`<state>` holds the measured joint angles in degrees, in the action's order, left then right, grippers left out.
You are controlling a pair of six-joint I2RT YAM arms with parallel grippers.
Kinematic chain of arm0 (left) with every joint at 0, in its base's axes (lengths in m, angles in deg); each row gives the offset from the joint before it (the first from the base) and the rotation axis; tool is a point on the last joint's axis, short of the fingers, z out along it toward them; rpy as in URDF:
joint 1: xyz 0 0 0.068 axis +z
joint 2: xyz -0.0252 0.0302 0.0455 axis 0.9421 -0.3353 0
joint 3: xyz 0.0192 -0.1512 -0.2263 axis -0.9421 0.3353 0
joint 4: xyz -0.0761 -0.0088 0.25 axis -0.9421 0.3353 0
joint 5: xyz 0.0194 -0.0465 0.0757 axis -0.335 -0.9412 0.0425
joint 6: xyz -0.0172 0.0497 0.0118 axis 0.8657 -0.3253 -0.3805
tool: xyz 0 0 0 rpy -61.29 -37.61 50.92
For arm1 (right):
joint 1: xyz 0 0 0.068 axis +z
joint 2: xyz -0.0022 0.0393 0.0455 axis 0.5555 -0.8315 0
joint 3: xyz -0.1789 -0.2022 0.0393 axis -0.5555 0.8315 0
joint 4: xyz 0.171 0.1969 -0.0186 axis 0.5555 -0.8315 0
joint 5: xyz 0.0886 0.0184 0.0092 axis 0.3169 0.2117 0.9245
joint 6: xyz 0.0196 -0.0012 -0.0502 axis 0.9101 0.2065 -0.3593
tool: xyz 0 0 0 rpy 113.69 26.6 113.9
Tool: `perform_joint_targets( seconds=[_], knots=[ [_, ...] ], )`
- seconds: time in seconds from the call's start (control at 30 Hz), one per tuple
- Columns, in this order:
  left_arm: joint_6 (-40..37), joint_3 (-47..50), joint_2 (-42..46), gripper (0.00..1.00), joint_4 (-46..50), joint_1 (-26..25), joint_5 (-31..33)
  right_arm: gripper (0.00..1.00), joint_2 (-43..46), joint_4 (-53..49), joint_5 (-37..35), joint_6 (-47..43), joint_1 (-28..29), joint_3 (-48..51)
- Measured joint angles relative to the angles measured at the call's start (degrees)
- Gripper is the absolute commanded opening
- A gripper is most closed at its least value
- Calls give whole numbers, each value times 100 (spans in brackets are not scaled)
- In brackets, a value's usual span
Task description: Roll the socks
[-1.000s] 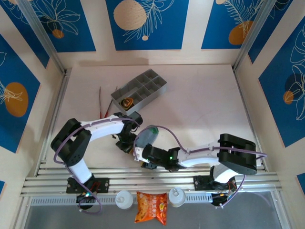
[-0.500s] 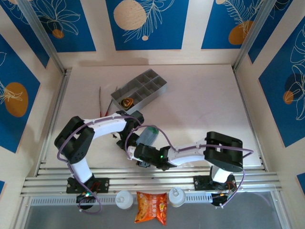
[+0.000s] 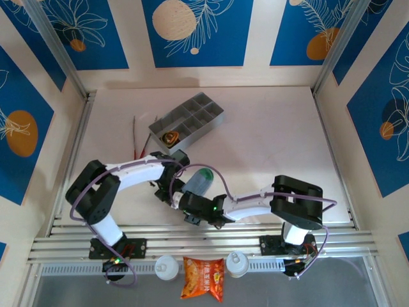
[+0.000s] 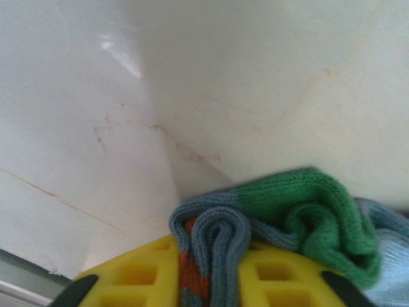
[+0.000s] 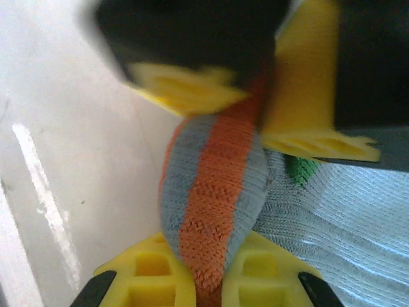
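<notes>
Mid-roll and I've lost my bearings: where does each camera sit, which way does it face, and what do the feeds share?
Top external: above and behind the bases, looking down on the white table; both arms show, left gripper and right gripper both at the grey-blue striped sock with green toe and orange cuff.
Left wrist: low over the table, facing that sock; its yellow jaws are opening around it.
Right wrist: facing the cuff between its yellow jaws, the left gripper's opposite.
All three share that sock.

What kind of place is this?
Probably a robot test cell in a lab: left arm and right arm bolted to aluminium rails at the table edge, blue printed panels boxing it in, right gripper clamped on a sock, left gripper opening around it.
</notes>
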<state>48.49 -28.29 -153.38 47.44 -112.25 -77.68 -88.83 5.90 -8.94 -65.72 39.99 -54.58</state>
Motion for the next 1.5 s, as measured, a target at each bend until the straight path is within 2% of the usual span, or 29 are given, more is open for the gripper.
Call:
perform_joint_targets(
  seconds=[0.03, 0.07, 0.13, 0.23, 0.43, 0.53, 0.67, 0.73, 0.97, 1.13, 1.27, 1.43, 1.5],
  knots=[
    [55, 118, 94, 60, -151, 7, 0, 0, 13, 125, 111, 184, -57, 74],
    [81, 223, 197, 69, -262, 31, -13, 0, 20, 278, 203, 365, -105, 160],
    [151, 400, 387, 82, -442, 92, -22, 0, 24, 608, 367, 708, -199, 352],
    [192, 579, 697, 91, -649, 203, 0, 0, 46, 1248, 610, 1207, -332, 678],
    [138, 726, 1467, 91, -1231, 442, 111, 0, -22, 2553, 1071, 1893, -509, 1261],
    [-11, 789, 1631, 85, -1458, 487, 111, 0, -186, 3281, 1390, 2140, -643, 1486],
    [-428, 870, 1685, 68, -1513, 487, 109, 0, -476, 4232, 1827, 2465, -815, 1716],
    [-623, 946, 1764, 63, -1504, 487, 111, 0, -608, 4645, 1980, 2616, -879, 1829],
    [-1102, 1237, 2046, 59, -1451, 487, 177, 0, -1075, 5834, 2411, 2992, -1029, 2024],
    [-1335, 1270, 1845, 55, -1587, 479, 179, 0, -1215, 6118, 2699, 3121, -1147, 2044],
    [-1462, 1272, 1731, 55, -1602, 433, 212, 0, -1292, 6227, 3025, 3147, -1283, 2037],
    [-1558, 1355, 1768, 72, -1687, 407, 286, 0, -1399, 6264, 3530, 3171, -1486, 1952],
    [-1563, 1403, 1873, 73, -1725, 407, 337, 0, -1443, 6260, 3716, 3187, -1558, 1897]
  ],
)
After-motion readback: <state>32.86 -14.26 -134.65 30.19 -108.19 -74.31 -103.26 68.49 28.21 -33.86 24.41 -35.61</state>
